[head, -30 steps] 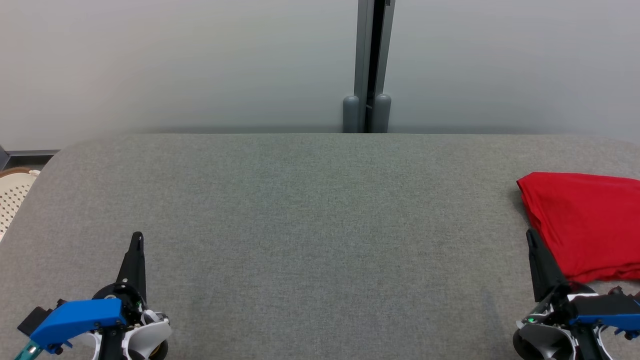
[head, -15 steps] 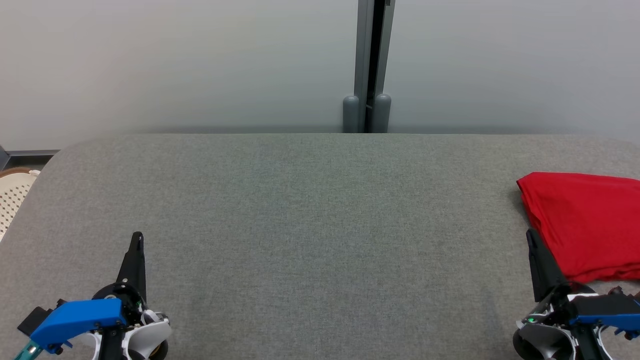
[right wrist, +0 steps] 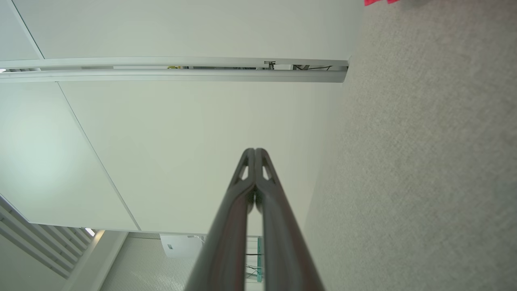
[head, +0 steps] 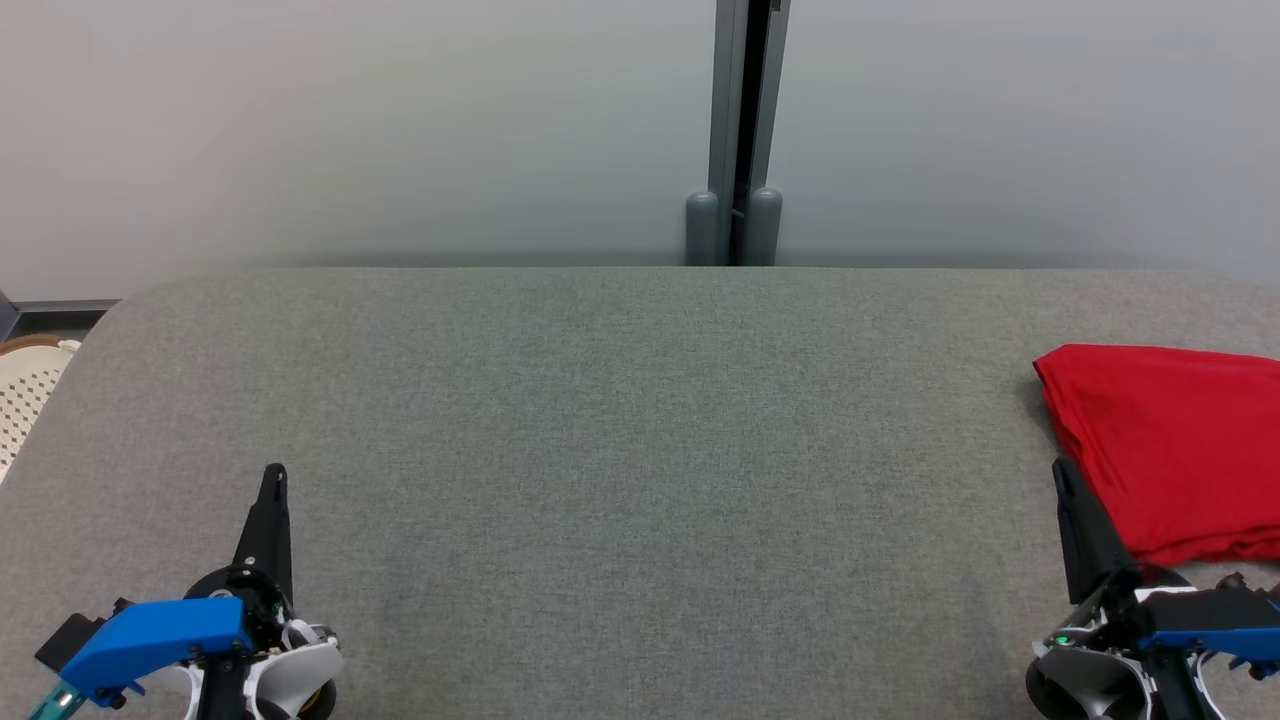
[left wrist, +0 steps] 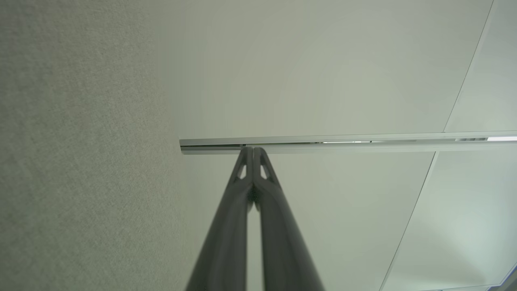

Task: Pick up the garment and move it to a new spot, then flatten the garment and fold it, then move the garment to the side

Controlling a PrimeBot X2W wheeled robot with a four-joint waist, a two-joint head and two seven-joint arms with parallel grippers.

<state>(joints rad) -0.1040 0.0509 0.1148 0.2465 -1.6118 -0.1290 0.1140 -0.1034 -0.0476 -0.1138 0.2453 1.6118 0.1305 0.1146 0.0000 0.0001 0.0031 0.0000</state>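
1. Nearest, lower left of the head view: the left gripper (head: pixel 273 478), above a blue and white wrist housing. Its two dark fingers are pressed together into one narrow blade pointing away from the robot, with nothing between them. The left wrist view shows the tips meeting.
2. Nearest, lower right: the right gripper (head: pixel 1060 470), its wrist housing partly cut by the frame. Its fingers are likewise together and empty, and the right wrist view shows the tips meeting. In the head view the fingertip stands just beside the near left edge of the garment; whether it touches the cloth cannot be told.
3. Right side, middle distance: the garment (head: pixel 1170 440), red and folded into a compact, roughly four-sided bundle. It lies flat on the table at its right side and runs past the right edge of the head view. Layered edges show along its near side.
4. Under items 1–3: the table (head: pixel 640 420), covered in grey woven fabric, with a rounded far-left corner.
5. Beyond the table's left edge: a cream perforated basket (head: pixel 25 395), only partly in frame.
6. Farthest: pale wall panels (head: pixel 350 130) behind the table, joined by a grey vertical post (head: pixel 745 100) with a dark slot and two rounded stubs at its base.
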